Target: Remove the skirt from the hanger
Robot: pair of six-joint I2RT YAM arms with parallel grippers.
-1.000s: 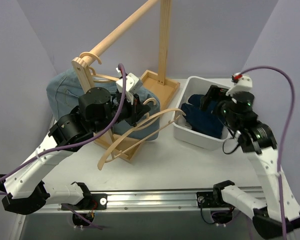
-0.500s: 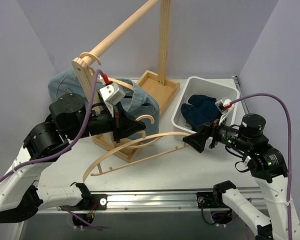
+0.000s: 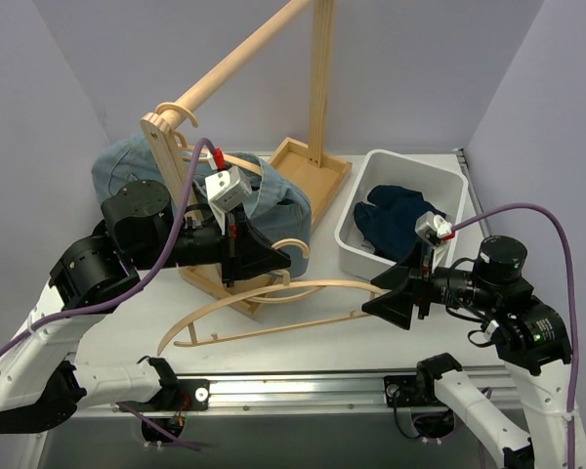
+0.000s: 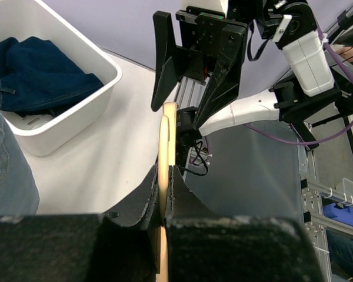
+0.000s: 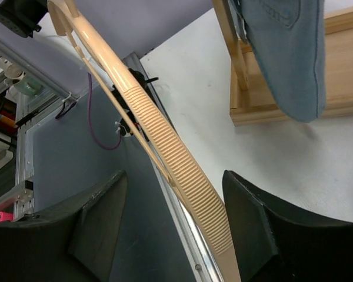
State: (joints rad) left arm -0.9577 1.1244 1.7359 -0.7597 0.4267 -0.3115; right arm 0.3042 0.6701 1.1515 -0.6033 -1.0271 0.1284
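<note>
Hanger (image 3: 273,303) pinched in left gripper (image 3: 257,256) jaws over the near tabletop (image 3: 313,342), right gripper (image 3: 396,296) jaws part-open straddling its right end; dark skirt (image 3: 396,220) in white bin (image 3: 356,259); next, clamp the hanger end.

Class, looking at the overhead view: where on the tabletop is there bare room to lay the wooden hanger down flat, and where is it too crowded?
Bare table lies between the hanger and the front rail. Crowded: the rack base, the light denim garment at left, and the white bin at right.
</note>
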